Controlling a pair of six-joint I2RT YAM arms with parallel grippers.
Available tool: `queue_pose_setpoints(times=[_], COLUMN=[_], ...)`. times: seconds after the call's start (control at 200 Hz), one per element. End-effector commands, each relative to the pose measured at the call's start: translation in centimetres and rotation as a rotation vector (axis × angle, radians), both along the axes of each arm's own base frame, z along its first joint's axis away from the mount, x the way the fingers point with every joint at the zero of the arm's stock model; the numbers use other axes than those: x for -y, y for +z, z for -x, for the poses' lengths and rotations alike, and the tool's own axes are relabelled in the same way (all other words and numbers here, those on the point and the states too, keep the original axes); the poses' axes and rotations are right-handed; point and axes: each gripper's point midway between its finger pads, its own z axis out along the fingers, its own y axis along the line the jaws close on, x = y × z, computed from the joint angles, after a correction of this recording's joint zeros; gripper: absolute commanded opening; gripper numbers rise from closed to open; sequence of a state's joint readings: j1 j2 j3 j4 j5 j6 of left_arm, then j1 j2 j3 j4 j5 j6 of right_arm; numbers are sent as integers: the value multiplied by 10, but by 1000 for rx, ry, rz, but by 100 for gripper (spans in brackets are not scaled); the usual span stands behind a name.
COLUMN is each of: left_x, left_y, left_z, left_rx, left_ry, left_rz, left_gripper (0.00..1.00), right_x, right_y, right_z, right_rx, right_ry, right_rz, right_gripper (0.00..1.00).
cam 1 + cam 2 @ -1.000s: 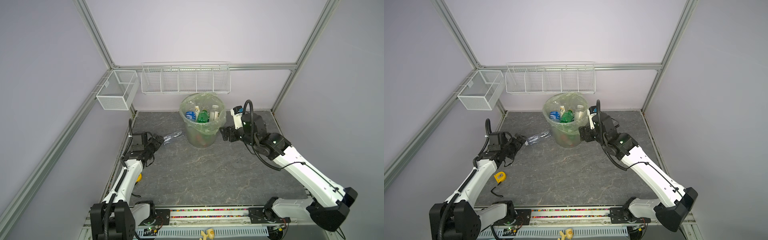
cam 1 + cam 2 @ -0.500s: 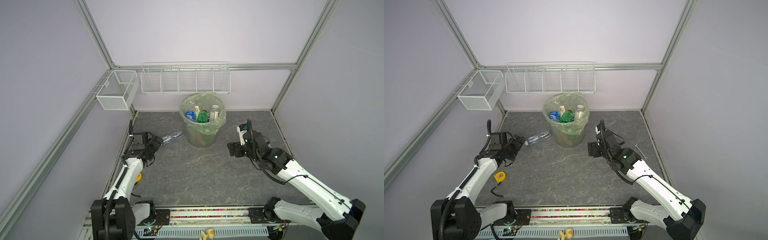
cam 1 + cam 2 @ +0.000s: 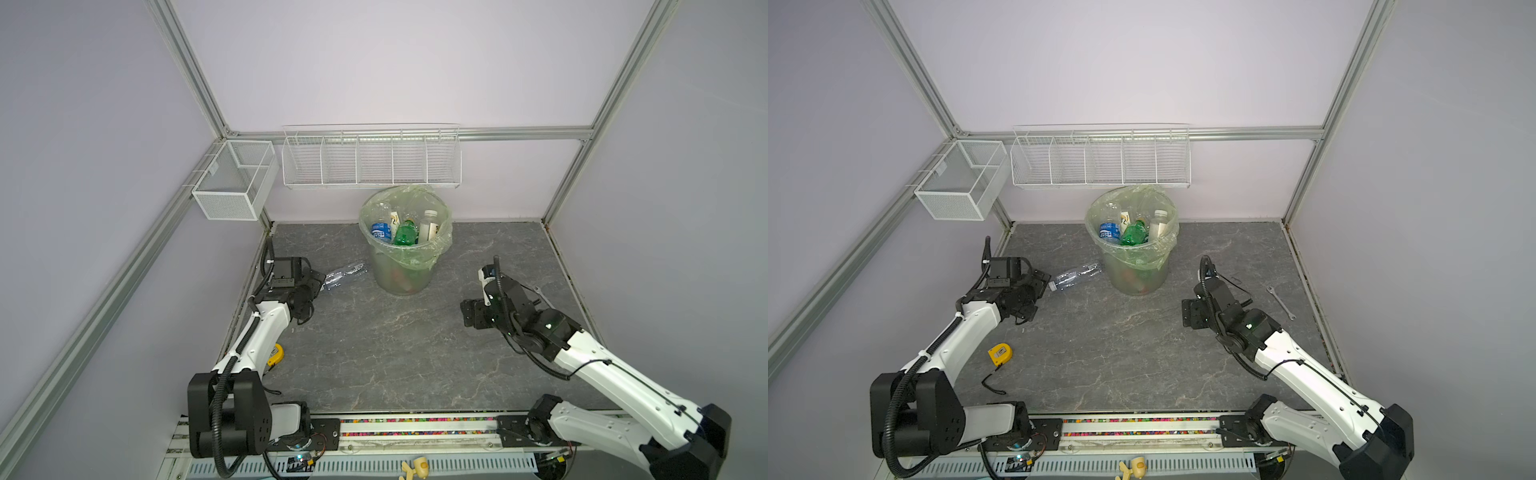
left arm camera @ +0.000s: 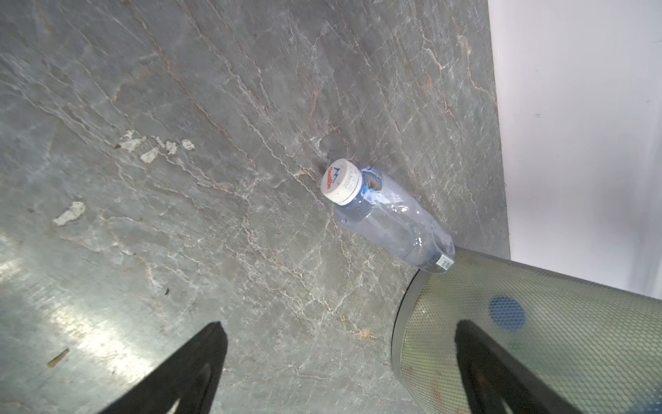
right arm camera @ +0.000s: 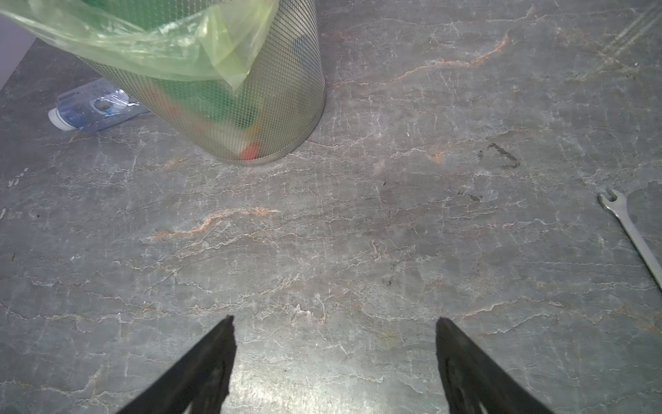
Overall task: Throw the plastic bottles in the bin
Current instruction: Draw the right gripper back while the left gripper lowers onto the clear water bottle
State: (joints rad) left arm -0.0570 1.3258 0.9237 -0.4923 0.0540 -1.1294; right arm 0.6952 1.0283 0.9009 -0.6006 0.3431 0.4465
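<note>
The bin (image 3: 399, 278) (image 3: 1136, 279), round and lined with a green bag, stands at the back middle of the floor. Inside it lie plastic bottles: a blue-labelled one (image 3: 381, 230), a green one (image 3: 405, 233) and a white-labelled one (image 3: 428, 226). One clear bottle with a white cap (image 3: 345, 274) (image 3: 1075, 275) (image 4: 390, 218) (image 5: 89, 111) lies on its side, its base against the foot of the bin (image 4: 537, 340) (image 5: 250, 89). My left gripper (image 3: 316, 282) (image 3: 1040, 283) (image 4: 338, 324) is open just short of the cap, empty. My right gripper (image 3: 471, 313) (image 3: 1190, 313) (image 5: 334, 319) is open and empty over bare floor, right of the bin.
A wrench (image 3: 1281, 302) (image 5: 630, 233) lies near the right wall. A yellow tape measure (image 3: 1000, 354) sits beside the left arm. Two white wire baskets (image 3: 370, 158) (image 3: 235, 178) hang on the back and left walls above the bin.
My right arm has pulled back from the bin's rim, toward the front and lower over the floor, still open. The left gripper has hardly moved.
</note>
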Motion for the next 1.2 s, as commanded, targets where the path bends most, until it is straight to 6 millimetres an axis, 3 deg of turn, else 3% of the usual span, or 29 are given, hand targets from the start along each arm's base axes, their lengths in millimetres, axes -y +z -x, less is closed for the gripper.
queue_pose_setpoints(times=[0.0, 0.265, 0.45, 0.65, 0.795, 0.9, 0.99, 1.195], left_x=[1, 0, 11, 23, 40, 56, 65, 60], left_y=[11, 8, 12, -1, -27, -47, -64, -83], left_z=[-8, -16, -23, -38, -53, -66, -76, -76], left_rx=[0, -81, -48, -127, -217, -307, -361, -378], left_ry=[72, 212, 305, 312, 311, 275, 264, 314], left_rz=[-13, 21, 75, 114, 177, 214, 236, 217], left_gripper=[99, 100, 99, 100, 99, 89, 87, 79], right_x=[0, 7, 14, 15, 16, 18, 19, 27], right_y=[-1, 4, -2, -4, -2, 1, 3, 4], right_z=[-3, 0, 3, 3, 5, 7, 10, 15], right_rx=[4, 20, 25, 21, 23, 33, 38, 45], right_ry=[-28, -47, -60, -71, -72, -70, -69, -82], right_rz=[-31, -29, -11, -10, -19, -29, -34, -27], right_gripper=[88, 89, 88, 88, 89, 89, 89, 89])
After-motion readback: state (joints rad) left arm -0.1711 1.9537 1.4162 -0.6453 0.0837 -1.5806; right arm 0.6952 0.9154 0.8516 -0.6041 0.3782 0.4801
